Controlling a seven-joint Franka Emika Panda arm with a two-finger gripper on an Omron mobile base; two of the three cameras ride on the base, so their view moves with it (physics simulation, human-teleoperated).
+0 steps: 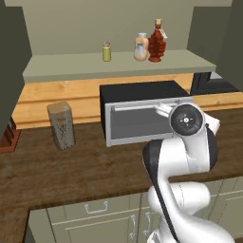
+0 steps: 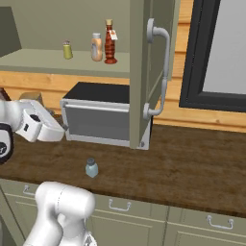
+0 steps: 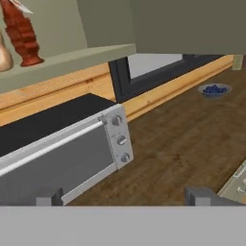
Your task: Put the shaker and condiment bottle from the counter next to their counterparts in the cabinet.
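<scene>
The dark red condiment bottle (image 1: 156, 42) stands on the cabinet shelf (image 1: 71, 66), touching or nearly touching the orange and white bottle (image 1: 141, 47). The yellow-green shaker (image 1: 107, 51) stands further left on the shelf. The small pale blue shaker (image 2: 91, 168) stands upright on the counter (image 2: 192, 168), near its front edge. My gripper (image 2: 57, 132) hovers above the counter, in front of the toaster oven and up and left of the shaker. In the hand view my gripper (image 3: 124, 196) is open and holds nothing. That view also catches the condiment bottle (image 3: 19, 31) at top left.
A silver and black toaster oven (image 1: 142, 114) stands on the counter under the shelf. A tall speckled glass jar (image 1: 61, 126) is to its left. An open cabinet door (image 2: 149, 72) with a handle hangs above the oven's right end. A blue bowl (image 3: 215, 90) lies far along the counter.
</scene>
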